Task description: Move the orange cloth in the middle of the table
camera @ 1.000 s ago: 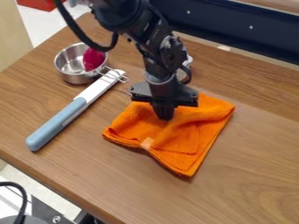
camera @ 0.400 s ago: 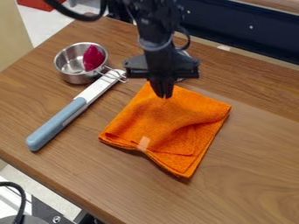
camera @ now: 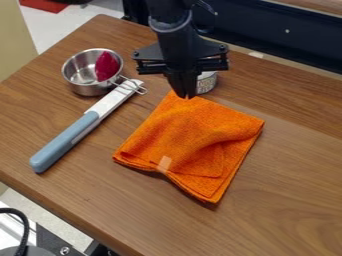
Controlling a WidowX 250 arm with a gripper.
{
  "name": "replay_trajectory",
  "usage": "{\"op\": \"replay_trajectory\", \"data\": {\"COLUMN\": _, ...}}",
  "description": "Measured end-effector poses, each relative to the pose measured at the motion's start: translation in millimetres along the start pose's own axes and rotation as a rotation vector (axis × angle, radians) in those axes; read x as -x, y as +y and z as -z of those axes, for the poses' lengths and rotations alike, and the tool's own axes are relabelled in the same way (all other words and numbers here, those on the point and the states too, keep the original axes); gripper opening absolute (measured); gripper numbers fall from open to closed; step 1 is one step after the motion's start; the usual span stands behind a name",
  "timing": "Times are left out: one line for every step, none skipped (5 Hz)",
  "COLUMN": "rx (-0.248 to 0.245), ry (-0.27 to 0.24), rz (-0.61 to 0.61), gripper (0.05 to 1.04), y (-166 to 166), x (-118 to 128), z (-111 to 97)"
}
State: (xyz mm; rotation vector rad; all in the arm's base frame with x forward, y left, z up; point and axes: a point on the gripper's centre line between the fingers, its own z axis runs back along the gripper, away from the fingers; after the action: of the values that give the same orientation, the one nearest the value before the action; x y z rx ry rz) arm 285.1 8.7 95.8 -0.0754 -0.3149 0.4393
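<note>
Blue-handled utensil [camera: 87, 121] slanting across wooden table [camera: 287, 200]. Metal pot [camera: 81, 89] near its white end, dark pink object [camera: 107, 66] inside. Claw [camera: 186, 96] pressed together at orange cloth's [camera: 190, 142] far corner; cloth folded, rumpled, mid-table. Can [camera: 208, 83] beyond cloth.

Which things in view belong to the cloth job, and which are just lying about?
Job:
- orange cloth
- table
- end effector, over the cloth's far corner

Lying about:
- metal pot
- red object in it
- blue-handled tool
- can
</note>
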Motion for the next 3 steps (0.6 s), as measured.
{"op": "replay_trajectory", "data": {"rx": 0.022, "ry": 0.034, "rz": 0.069, "gripper": 0.052, "y": -3.7, "x": 25.7, "z": -4.1}}
{"op": "replay_trajectory", "data": {"rx": 0.048, "ry": 0.025, "rz": 0.1, "gripper": 0.054, "y": -8.6, "x": 43.0, "z": -5.6}}
{"op": "replay_trajectory", "data": {"rx": 0.053, "ry": 0.014, "rz": 0.112, "gripper": 0.077, "y": -8.6, "x": 49.8, "z": -6.9}}
